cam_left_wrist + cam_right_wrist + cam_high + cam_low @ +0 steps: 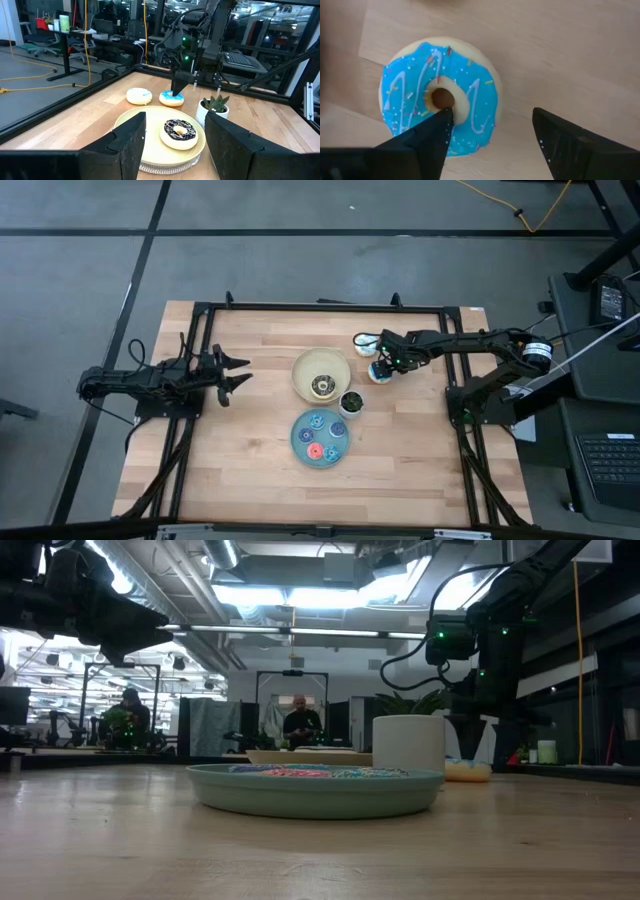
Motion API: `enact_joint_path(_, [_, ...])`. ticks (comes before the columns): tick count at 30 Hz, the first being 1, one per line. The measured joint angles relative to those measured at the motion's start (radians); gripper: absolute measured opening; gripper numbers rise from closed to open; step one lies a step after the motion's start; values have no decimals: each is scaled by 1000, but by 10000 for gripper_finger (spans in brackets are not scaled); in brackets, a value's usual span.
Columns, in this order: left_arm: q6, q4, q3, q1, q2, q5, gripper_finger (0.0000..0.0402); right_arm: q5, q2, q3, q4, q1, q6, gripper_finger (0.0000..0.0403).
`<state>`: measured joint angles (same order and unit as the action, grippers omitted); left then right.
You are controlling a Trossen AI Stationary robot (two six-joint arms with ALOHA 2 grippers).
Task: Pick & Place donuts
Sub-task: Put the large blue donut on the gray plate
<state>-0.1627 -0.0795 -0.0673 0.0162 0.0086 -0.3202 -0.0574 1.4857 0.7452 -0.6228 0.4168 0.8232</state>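
Note:
A light-blue-iced donut (440, 100) lies flat on the wooden table, right of the cream plate (303, 370). My right gripper (492, 112) stands open over it, pointing down. A white-iced donut (365, 340) lies on the table just beyond it, toward the far edge. A dark brown donut (179, 131) rests on the cream plate. Several tiny donuts (318, 436) lie on the blue plate (299, 442). My left gripper (238, 372) waits open and level at the table's left. My right gripper comes at the light-blue-iced donut from above. One fingertip (445, 114) is at the edge of the hole (440, 98); the other (540, 117) stands outside the rim, over the bare table. I cannot tell whether either finger touches the donut.
A small white pot with a green plant (351, 402) stands between the two plates, close to the light-blue-iced donut. A black frame (320, 307) runs along the table's edges. Bare wood lies toward the near edge. People sit in the room behind the table.

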Motion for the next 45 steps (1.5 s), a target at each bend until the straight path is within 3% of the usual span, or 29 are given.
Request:
enact_joint_path(13, [0,0,0,0,0,0,196,-24,0,0,0,-1,-17,169])
enact_joint_path(31, [0,0,0,0,0,0,196,-43,1,0,10,-1,-21,52])
enact_joint_path(37, [0,0,0,0,0,0,196,-43,-2,25,-29,-1,-51,37])
enact_joint_path(45, [0,0,0,0,0,0,196,-41,-3,161,-164,-1,-161,41])
